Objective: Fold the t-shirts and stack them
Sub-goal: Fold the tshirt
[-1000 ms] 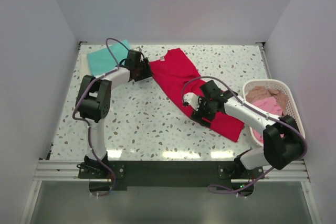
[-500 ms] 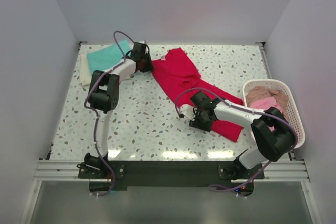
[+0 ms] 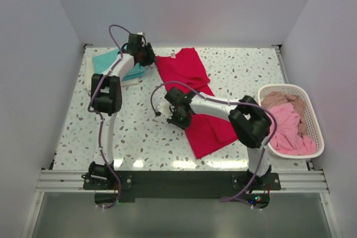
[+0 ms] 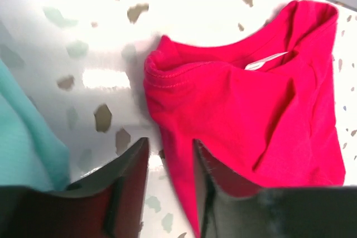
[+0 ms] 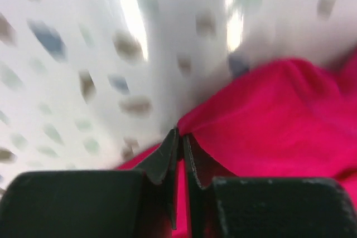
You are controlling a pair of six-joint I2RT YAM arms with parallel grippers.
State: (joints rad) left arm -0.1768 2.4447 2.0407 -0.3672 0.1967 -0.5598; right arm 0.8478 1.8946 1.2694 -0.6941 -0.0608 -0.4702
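**Right gripper grasps the red t-shirt (image 3: 184,69) on the speckled tabletop (image 3: 145,132)**

My left gripper (image 4: 169,144) is open and empty by the shirt's shoulder edge at the far side, just beside the teal t-shirt (image 3: 109,62). My right gripper (image 5: 179,137) is pinched tight on an edge fold near the middle. Pink t-shirts (image 3: 287,129) fill the basket (image 3: 319,140) at right.

Crimson tee (image 3: 187,71) (white neck label (image 4: 265,61)) rumpled mid-table; teal tee (image 3: 105,61), apparently atop cream one (image 3: 129,81), far-left; pink tees (image 3: 287,129) right.
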